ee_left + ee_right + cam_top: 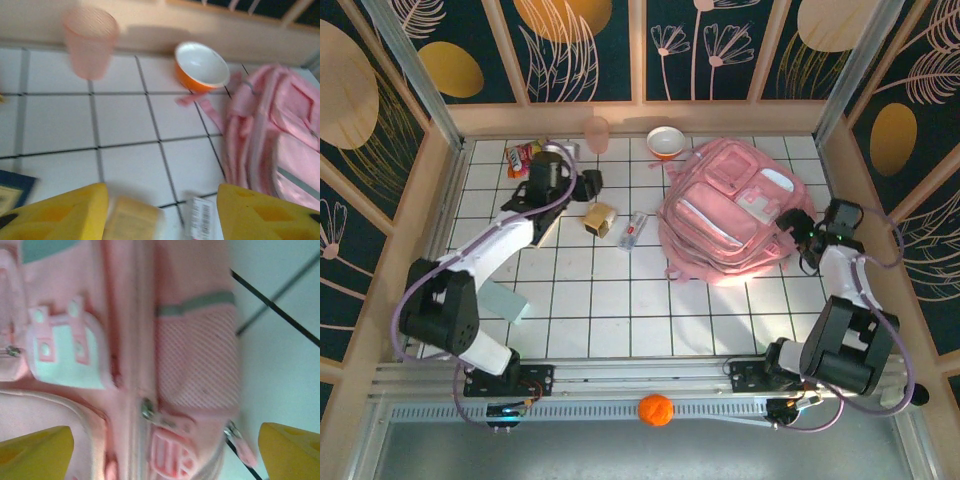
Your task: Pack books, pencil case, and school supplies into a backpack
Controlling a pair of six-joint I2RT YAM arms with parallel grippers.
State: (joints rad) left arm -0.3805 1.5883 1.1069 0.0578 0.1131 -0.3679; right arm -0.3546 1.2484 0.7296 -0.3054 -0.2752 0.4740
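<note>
The left gripper (pixel 162 197), jaws spread, was the nearer one to the tan block (pixel 132 219) just ahead of its gap.

Light: bright and even, falling from above onto the white table (pixel 620 300).
Shadows: soft and short; a faint one along the near edge of the backpack (pixel 730 225), and another on the wall beside the cup (pixel 90 42).
Glare: mild pale sheen on the near tiles.
Top view: sharp, with wide-angle bowing; the walls lean outward.
Left wrist view: smeared; cup, bowl (pixel 201 65) and backpack are soft, and the yellow left gripper (pixel 162 205) is out of focus.
Right wrist view: heavy blur; fabric is streaked, tiles are tinted green, and the right gripper (pixel 165 450) is unfocused.
</note>
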